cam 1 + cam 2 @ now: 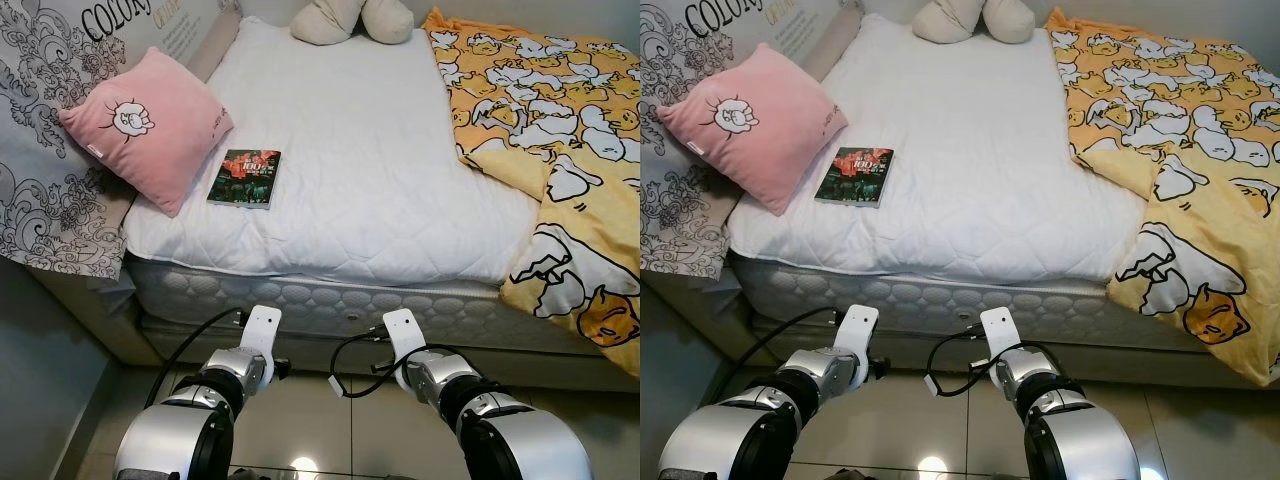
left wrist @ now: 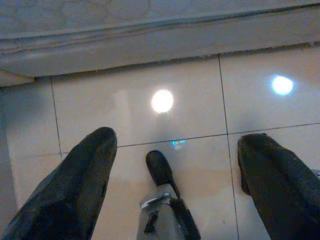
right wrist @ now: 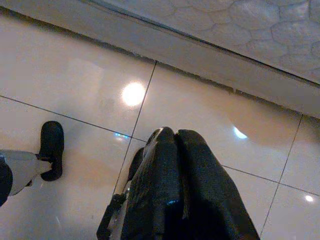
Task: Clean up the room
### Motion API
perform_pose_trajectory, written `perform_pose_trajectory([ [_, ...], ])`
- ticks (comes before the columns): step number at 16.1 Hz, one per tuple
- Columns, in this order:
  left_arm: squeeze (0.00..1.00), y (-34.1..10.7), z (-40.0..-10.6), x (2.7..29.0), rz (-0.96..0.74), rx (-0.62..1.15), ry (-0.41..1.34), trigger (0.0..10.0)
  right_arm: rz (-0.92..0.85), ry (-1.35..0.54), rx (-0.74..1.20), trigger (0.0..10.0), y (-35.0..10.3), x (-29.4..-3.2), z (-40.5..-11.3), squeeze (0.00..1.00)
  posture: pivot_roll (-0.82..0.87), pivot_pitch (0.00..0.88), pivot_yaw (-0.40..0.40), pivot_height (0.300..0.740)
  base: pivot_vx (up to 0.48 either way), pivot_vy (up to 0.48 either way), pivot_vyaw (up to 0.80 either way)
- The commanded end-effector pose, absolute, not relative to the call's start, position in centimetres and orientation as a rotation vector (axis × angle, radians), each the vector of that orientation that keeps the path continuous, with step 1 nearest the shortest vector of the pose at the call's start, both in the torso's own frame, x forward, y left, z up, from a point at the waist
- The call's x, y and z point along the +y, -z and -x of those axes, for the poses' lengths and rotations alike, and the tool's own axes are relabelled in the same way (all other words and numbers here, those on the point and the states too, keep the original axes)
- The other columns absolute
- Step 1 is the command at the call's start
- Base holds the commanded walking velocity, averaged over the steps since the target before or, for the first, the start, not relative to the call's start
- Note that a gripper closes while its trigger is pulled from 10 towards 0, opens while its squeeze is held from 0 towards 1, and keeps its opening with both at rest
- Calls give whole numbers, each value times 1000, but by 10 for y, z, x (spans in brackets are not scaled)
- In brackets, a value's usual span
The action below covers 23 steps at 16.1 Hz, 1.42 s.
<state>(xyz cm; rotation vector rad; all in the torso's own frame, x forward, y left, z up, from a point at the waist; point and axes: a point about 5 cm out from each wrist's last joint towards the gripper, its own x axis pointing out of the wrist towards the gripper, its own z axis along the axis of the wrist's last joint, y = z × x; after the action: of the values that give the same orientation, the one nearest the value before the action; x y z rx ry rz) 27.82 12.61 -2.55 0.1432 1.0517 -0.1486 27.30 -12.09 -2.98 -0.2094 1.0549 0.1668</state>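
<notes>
The robot stands at the side of the white quilted bed [image 1: 350, 190], both arms low over the glossy tiled floor [image 2: 125, 125] in front of the mattress edge. The left pincer [image 2: 175, 170] hangs with its two black fingers spread wide and nothing between them; the right pincer [image 3: 175, 165] has its fingers pressed together, also holding nothing.

Things to tidy lie on the bed. A thin paperback book with a dark red-and-green cover [image 1: 244, 178] rests flat near the bed's left side, just beside the square pink cushion with a cartoon face [image 1: 145, 125], which leans at the bed's left edge. A yellow blanket printed with white cartoon figures [image 1: 545, 130] is bunched over the bed's right side and spills off the near corner. Two beige stuffed shapes [image 1: 350, 20] sit at the far end.

The book seems the likely first pick. To do it well, the left arm should rise clear of the mattress edge, then approach the book's near edge low and flat, since a thin cover offers little to pinch.
</notes>
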Motion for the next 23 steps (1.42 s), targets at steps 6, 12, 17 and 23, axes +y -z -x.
perform_pose_trajectory([
  [6,0,19,-286,124,-117,1023,140,10000,140,-146,1059,10000,26,-119,-276,0,-162,0,-8,740,0,0,0],
  [12,0,17,-288,126,-57,1021,105,10000,103,-132,1064,10000,26,-120,-277,0,-158,0,-7,740,0,0,0],
  [17,0,17,-288,126,-57,1021,105,10000,103,-132,1064,10000,26,-120,-277,0,-158,0,-7,740,0,0,0],
  [23,0,17,-288,126,-57,1021,105,10000,103,-132,1064,10000,26,-120,-277,0,-158,0,-7,740,0,0,0],
])
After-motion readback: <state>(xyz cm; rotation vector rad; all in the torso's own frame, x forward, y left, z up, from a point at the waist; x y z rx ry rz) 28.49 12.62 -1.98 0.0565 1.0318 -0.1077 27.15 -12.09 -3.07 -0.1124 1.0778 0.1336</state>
